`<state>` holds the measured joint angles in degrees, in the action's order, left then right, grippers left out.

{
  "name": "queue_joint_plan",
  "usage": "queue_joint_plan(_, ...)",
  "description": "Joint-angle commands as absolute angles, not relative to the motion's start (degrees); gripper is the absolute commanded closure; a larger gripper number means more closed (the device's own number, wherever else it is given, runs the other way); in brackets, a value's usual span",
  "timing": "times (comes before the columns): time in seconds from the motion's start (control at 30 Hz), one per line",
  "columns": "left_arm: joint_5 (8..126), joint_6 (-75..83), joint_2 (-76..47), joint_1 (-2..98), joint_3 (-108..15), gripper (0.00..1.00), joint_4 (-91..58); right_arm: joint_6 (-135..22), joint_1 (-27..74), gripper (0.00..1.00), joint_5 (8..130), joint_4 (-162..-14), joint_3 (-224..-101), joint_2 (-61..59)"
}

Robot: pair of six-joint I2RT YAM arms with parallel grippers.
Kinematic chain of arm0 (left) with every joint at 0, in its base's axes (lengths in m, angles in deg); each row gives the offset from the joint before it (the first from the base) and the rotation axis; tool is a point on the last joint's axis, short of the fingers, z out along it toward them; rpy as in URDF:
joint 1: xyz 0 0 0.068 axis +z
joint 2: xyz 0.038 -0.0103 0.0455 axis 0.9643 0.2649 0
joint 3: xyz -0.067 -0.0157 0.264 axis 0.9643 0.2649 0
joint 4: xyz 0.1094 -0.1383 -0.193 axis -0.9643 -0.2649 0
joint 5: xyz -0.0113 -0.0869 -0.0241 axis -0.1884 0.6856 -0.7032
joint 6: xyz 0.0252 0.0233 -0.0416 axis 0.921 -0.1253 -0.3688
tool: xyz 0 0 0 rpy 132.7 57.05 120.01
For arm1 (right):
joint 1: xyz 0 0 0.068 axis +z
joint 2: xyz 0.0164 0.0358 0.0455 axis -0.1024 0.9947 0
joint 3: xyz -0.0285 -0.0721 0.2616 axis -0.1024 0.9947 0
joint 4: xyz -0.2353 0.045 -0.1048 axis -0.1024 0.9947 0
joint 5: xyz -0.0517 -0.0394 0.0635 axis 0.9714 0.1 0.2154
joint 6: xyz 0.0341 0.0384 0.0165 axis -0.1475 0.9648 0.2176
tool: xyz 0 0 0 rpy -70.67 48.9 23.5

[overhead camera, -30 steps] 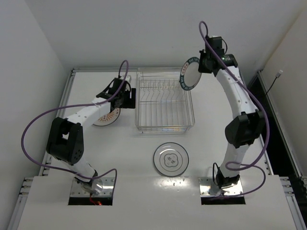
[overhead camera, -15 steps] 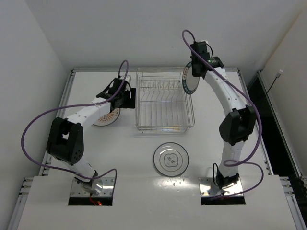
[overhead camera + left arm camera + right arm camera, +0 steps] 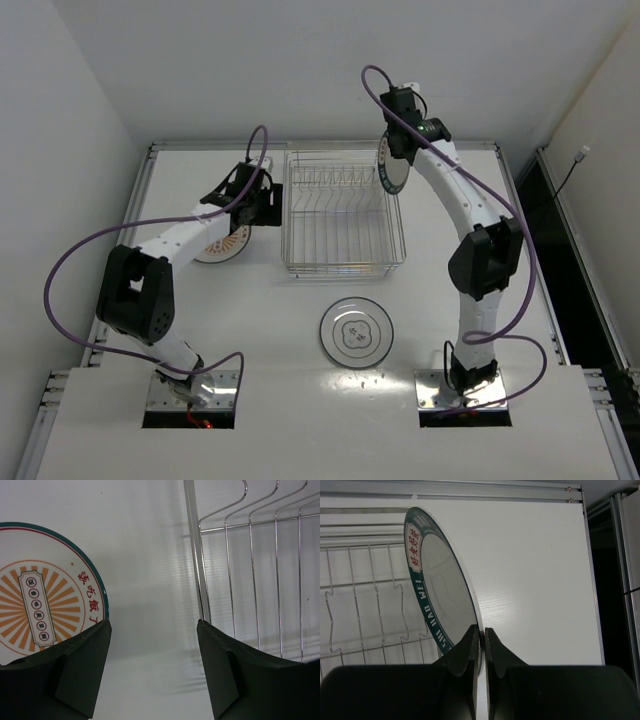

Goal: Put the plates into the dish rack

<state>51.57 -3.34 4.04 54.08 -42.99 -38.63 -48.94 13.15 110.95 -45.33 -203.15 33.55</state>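
My right gripper (image 3: 482,632) is shut on the rim of the teal-rimmed plate (image 3: 440,587) and holds it on edge above the back right corner of the dish rack (image 3: 340,215); it also shows in the top view (image 3: 390,165). My left gripper (image 3: 152,630) is open and empty, low over the table between the orange-patterned plate (image 3: 40,600) and the rack's left wall (image 3: 197,560). That plate lies flat left of the rack (image 3: 225,243). The flower-outline plate (image 3: 356,331) lies flat in front of the rack.
The rack's upright prongs (image 3: 335,180) run along its back half. A raised metal rail (image 3: 200,146) borders the table's back edge. Dark gap past the table's right edge (image 3: 615,580).
My right arm has swung left with the teal-rimmed plate, from right of the rack to over its back right corner. The left arm has not moved.
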Motion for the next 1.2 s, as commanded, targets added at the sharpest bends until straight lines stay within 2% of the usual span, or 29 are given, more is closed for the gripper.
queue_joint_plan(0.0,51.11,-3.52,1.09,54.07,-43.61,0.33,-37.28,-46.77,13.99,1.00,110.35,-42.67,-208.35,35.21)
queue_joint_plan(0.13,51.11,-3.52,1.09,54.07,-43.61,0.33,-37.28,-47.29,13.99,1.00,110.35,-37.65,-218.63,39.24)
queue_joint_plan(0.2,51.11,-3.52,1.09,54.07,-43.61,0.33,-37.28,-47.29,13.99,1.00,110.35,-37.03,-219.18,39.25)
queue_joint_plan(0.63,51.11,-3.52,1.09,54.07,-43.61,0.33,-37.28,-47.29,14.52,1.00,112.99,-40.72,-208.02,36.97)
queue_joint_plan(1.17,51.11,-3.52,1.09,54.07,-43.61,0.33,-37.28,-42.11,21.46,1.00,112.20,-43.70,-195.29,35.47)
